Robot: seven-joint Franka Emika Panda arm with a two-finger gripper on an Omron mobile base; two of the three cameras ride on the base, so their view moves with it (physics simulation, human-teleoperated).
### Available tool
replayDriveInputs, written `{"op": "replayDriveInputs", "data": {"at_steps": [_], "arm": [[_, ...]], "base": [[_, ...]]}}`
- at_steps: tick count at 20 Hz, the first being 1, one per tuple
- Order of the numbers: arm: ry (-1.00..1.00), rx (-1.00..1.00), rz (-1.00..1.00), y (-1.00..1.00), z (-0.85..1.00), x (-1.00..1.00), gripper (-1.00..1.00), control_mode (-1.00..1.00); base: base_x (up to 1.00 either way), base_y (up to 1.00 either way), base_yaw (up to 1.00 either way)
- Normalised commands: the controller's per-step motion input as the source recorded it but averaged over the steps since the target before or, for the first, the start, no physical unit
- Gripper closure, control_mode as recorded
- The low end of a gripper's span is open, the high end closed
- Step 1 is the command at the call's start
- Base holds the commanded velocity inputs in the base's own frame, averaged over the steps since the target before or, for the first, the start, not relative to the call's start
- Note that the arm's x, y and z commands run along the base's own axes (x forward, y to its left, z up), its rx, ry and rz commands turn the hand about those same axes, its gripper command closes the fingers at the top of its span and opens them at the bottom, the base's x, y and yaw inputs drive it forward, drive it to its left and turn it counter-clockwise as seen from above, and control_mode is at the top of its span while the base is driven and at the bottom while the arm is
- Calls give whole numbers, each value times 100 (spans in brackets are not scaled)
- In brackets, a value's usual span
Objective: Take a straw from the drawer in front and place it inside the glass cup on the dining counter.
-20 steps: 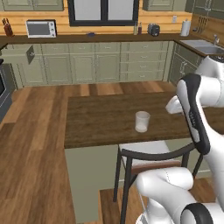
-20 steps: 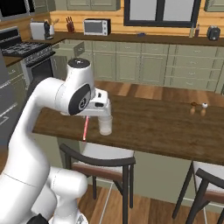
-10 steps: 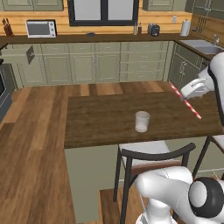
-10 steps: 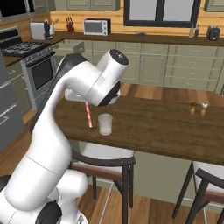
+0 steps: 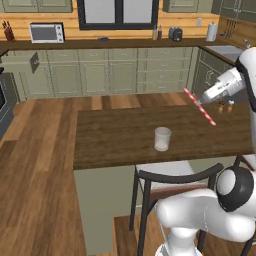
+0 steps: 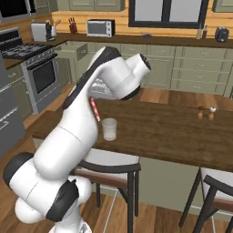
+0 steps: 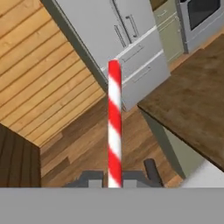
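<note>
Glass cup [image 5: 162, 138] standing near the front edge of the dining counter [image 5: 115, 135], red-and-white striped straw [image 5: 199, 107] tilted in the air to its right above the counter, gripper [image 5: 201, 102] pinching it mid-length

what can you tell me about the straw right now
The thin red-and-white striped straw is a straight, rigid-looking stick with spiral candy-cane bands. It is pinched partway along its length between the shut dark fingers of the gripper. It is held tilted in the air above the dark brown wooden dining counter, apart from the clear glass cup.
</note>
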Motion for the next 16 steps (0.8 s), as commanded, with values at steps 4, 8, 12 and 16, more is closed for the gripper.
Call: {"op": "replayDriveInputs", "data": {"at_steps": [4,8,12,16], "arm": [[0,12,20,33,0,36,100,-100],[-4,16,15,8,0,1,100,-100],[-13,21,12,2,-5,0,100,-100],[-15,20,8,3,-11,0,100,-100]], "base": [[0,0,0],[0,0,0],[0,0,0],[0,0,0]]}}
